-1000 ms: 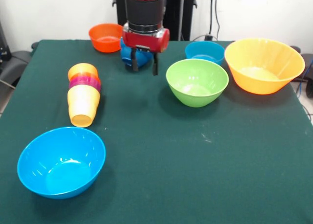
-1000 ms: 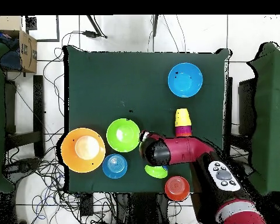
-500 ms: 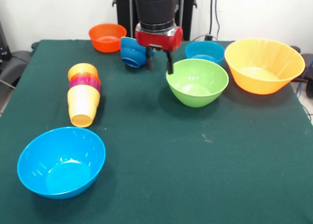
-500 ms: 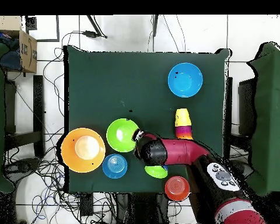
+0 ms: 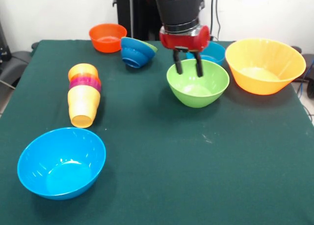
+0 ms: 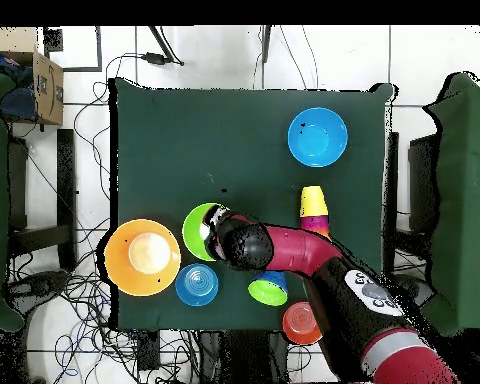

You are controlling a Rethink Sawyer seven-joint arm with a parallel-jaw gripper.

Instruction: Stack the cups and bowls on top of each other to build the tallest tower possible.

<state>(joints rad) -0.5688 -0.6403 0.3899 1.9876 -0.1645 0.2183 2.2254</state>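
Two fingers of your gripper (image 5: 187, 68) hung apart, holding nothing, just above the green bowl (image 5: 198, 83), seemingly to grasp its rim.

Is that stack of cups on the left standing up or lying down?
Lying down. In the front view the stack of cups rests on its side on the green table, with one cup's closed base facing the camera.

Six bowls (image 5: 197, 82) — one nested pair counted single. One lying stack of cups (image 5: 84, 94) — three colours visible.
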